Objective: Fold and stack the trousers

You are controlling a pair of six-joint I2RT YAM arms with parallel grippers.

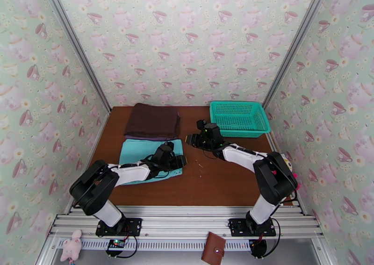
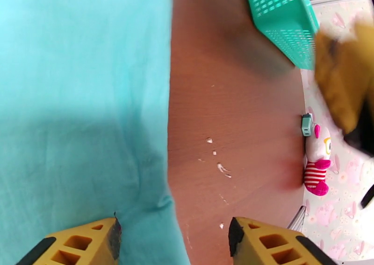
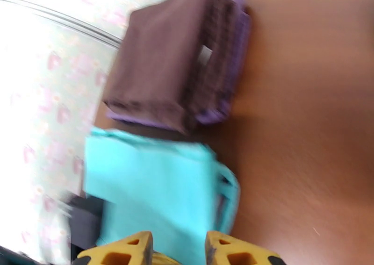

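The brown desk [image 1: 224,182] carries three things. The trousers [image 1: 135,151] lie on its left half, folded into a flat turquoise rectangle, just on the near side of a folded dark brown cloth [image 1: 153,121]. A teal mesh basket [image 1: 238,117] sits at the far right corner, well apart from both.

The left tool [image 1: 179,161] is low at the right edge of the trousers. In the left wrist view it [image 2: 173,242] is released and spread wide. One yellow finger [image 2: 84,245] is over the trousers [image 2: 79,97] and the other is over bare wood, with nothing gripped. Whether a finger touches the cloth cannot be told.

The right tool [image 1: 190,140] hangs over bare wood between the brown cloth and the basket, to the right of the trousers. Its blurred wrist view shows it [image 3: 177,249] partly open and empty, with the trousers [image 3: 154,191] and the brown cloth [image 3: 159,69] ahead of it.

A few pale flecks [image 2: 219,168] dot the wood near the left tool.
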